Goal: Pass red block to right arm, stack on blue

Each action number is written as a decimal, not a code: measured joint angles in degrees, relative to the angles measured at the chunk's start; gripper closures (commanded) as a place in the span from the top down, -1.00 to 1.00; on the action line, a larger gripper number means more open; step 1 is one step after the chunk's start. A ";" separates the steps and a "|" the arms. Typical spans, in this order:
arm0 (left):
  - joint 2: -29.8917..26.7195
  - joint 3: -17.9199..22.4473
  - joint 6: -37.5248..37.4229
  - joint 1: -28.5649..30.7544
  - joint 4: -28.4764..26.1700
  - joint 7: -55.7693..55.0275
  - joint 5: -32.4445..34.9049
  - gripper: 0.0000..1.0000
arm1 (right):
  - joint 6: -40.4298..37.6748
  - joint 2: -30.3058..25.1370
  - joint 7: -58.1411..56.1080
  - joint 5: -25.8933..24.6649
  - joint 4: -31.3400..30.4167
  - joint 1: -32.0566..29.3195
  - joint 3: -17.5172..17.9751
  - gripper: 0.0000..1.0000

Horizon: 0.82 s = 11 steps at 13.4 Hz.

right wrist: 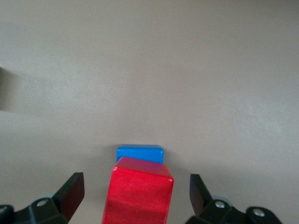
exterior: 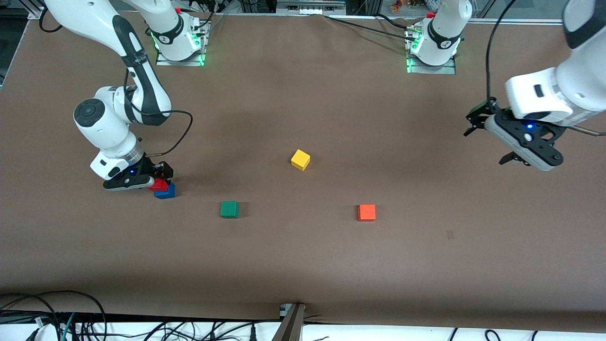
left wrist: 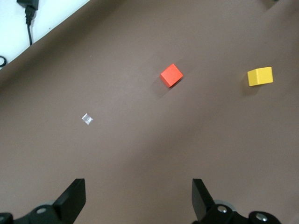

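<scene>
The red block (exterior: 158, 185) sits on the blue cube (exterior: 166, 192) near the right arm's end of the table. My right gripper (exterior: 158, 177) is down around the red block. In the right wrist view the red block (right wrist: 138, 196) stands between the two fingers of my right gripper (right wrist: 135, 184), with a gap on each side, so the gripper is open. The blue cube (right wrist: 140, 153) shows just under the red block. My left gripper (exterior: 490, 142) is open and empty, up in the air over the left arm's end of the table, and waits (left wrist: 138, 189).
A yellow cube (exterior: 300, 159) lies mid-table. A green cube (exterior: 229, 209) and an orange cube (exterior: 366, 212) lie nearer the front camera. The left wrist view shows the orange cube (left wrist: 171, 75) and the yellow cube (left wrist: 259, 76). Cables run along the table's front edge.
</scene>
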 measured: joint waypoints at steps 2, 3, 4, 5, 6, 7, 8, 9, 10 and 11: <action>0.01 -0.05 -0.07 -3.27 -0.43 -6.17 3.32 1.00 | -7.48 -0.98 0.00 -0.01 2.55 0.01 -0.25 1.00; 0.03 -0.05 -0.10 -4.16 -0.72 -7.53 5.41 1.00 | -13.24 -1.45 0.00 -0.01 5.07 0.01 -0.58 1.00; 0.11 -0.05 -0.13 -4.48 -0.93 -7.64 8.16 1.00 | -19.40 -1.89 0.00 -0.02 8.14 0.00 -0.92 1.00; 0.27 0.00 -0.13 -4.49 -1.01 -7.30 11.52 1.00 | -25.83 -2.33 0.00 -0.02 11.60 0.00 -1.23 1.00; 0.46 0.25 -0.13 -4.42 -1.01 -6.87 14.49 1.00 | -32.10 -2.66 0.00 -0.02 15.11 0.00 -1.45 1.00; 0.65 0.69 -0.10 -4.12 -1.01 -6.49 16.11 1.00 | -38.19 -2.84 0.01 -0.02 18.78 0.00 -1.62 1.00; 0.72 1.26 -0.05 -3.60 -1.01 -6.33 16.54 1.00 | -43.47 -2.91 0.03 -0.04 22.30 0.01 -1.87 1.00; 0.73 1.76 0.00 -2.72 -1.00 -6.23 16.63 1.00 | -48.25 -2.95 0.04 -0.29 25.70 0.00 -2.34 1.00; 0.74 2.01 0.02 -1.28 -0.97 -6.13 16.64 1.00 | -52.78 -3.01 0.05 -0.90 28.99 -0.02 -2.90 1.00; 0.75 2.11 0.10 0.41 -0.84 -5.94 16.64 1.00 | -57.40 -3.07 0.07 -1.48 32.18 -0.04 -3.41 1.00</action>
